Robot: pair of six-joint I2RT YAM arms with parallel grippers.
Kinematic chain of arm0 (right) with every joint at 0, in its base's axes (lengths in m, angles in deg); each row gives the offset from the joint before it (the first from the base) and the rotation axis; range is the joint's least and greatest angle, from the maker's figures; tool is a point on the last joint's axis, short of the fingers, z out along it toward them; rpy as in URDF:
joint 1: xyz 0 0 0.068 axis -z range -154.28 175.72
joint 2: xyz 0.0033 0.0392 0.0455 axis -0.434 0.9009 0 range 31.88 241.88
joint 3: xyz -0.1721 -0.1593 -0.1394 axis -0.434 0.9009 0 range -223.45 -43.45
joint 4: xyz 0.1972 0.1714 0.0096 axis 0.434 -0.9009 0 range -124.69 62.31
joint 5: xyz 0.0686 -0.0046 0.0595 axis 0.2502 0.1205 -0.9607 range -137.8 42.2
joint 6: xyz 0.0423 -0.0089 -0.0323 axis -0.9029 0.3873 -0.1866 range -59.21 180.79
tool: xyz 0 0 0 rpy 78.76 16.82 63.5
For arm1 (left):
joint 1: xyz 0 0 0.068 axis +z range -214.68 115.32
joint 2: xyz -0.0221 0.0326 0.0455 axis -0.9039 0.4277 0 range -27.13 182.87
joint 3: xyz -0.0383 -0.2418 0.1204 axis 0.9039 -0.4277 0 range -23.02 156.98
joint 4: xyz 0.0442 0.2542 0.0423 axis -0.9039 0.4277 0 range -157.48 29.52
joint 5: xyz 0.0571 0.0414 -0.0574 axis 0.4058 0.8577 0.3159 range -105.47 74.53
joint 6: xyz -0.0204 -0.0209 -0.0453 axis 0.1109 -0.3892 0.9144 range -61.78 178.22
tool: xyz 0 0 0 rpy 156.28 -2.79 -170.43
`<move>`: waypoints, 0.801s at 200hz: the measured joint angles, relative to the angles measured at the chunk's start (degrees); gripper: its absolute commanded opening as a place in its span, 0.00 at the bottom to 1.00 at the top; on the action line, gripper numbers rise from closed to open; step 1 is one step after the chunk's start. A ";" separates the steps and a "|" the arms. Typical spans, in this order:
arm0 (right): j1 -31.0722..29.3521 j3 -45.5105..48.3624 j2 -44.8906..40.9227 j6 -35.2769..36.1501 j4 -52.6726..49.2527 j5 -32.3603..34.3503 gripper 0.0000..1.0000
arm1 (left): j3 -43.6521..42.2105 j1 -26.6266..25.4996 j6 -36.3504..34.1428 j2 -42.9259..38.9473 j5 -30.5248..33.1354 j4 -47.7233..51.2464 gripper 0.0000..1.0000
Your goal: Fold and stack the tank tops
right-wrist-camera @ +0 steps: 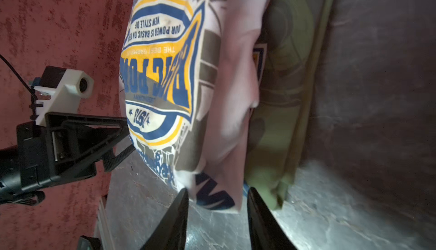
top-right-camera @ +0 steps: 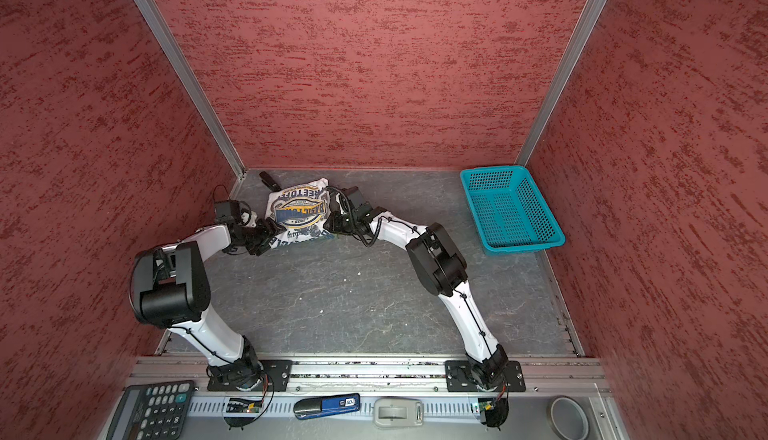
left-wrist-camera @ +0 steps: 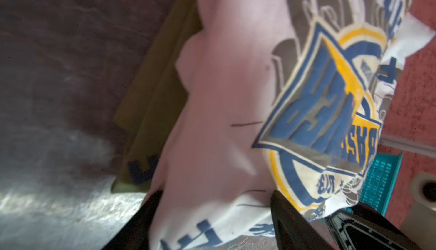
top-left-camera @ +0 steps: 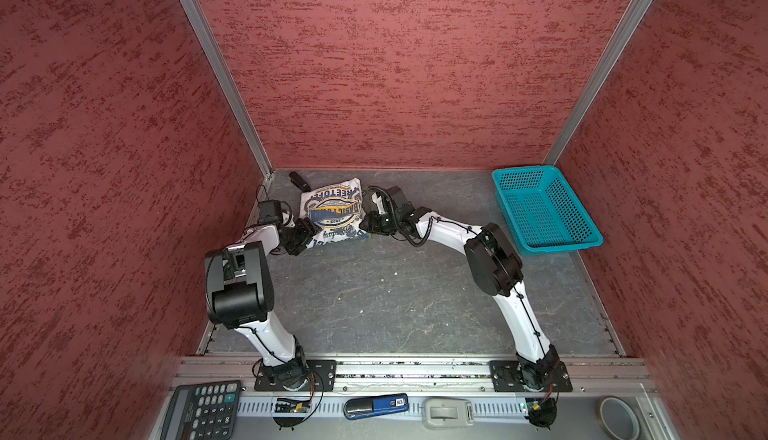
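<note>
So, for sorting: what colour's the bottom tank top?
Olive green top, best in right wrist view.

I am driving this from afar, and it is plainly a robotics lab, a built test booth — three red textured walls (top-left-camera: 374, 64) joined by bare aluminium posts (top-left-camera: 217, 64) box in a grey table (top-left-camera: 374, 305). Both robot arms (top-left-camera: 494, 263) bolt to a metal rail (top-left-camera: 415, 371) at the front. Below it lie a calculator (top-left-camera: 199, 411), a roll of tape (top-left-camera: 619, 417) and exposed circuit boards (top-left-camera: 291, 408) — bench clutter.
</note>
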 measured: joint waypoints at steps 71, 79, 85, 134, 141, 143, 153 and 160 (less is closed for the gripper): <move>2.36 26.73 -36.33 9.84 -0.83 15.52 0.81 | -8.09 2.27 0.07 -31.41 17.59 0.17 1.00; 2.99 29.73 -41.57 11.67 -0.70 18.67 0.85 | -9.92 2.21 0.11 -35.19 19.74 -0.39 1.00; 3.37 31.56 -44.65 12.98 -0.59 20.90 0.87 | -11.43 2.08 0.17 -38.10 21.44 -0.66 1.00; 6.86 51.10 -65.09 24.26 3.56 43.08 0.98 | -23.52 -2.34 -0.11 -53.81 30.67 -8.79 1.00; 7.50 54.73 -66.88 25.97 5.29 45.77 0.98 | -26.51 -4.26 -1.33 -55.19 32.00 -12.17 1.00; 7.63 55.82 -67.36 26.45 5.70 46.53 0.98 | -27.39 -4.87 -1.53 -55.49 32.15 -13.14 1.00; 8.98 61.64 -69.81 29.09 8.59 49.99 0.98 | -31.69 -8.44 -4.07 -56.46 33.40 -17.94 1.00; 10.08 65.77 -71.34 30.80 11.04 51.78 0.97 | -34.84 -11.15 -6.45 -56.59 33.81 -21.79 1.00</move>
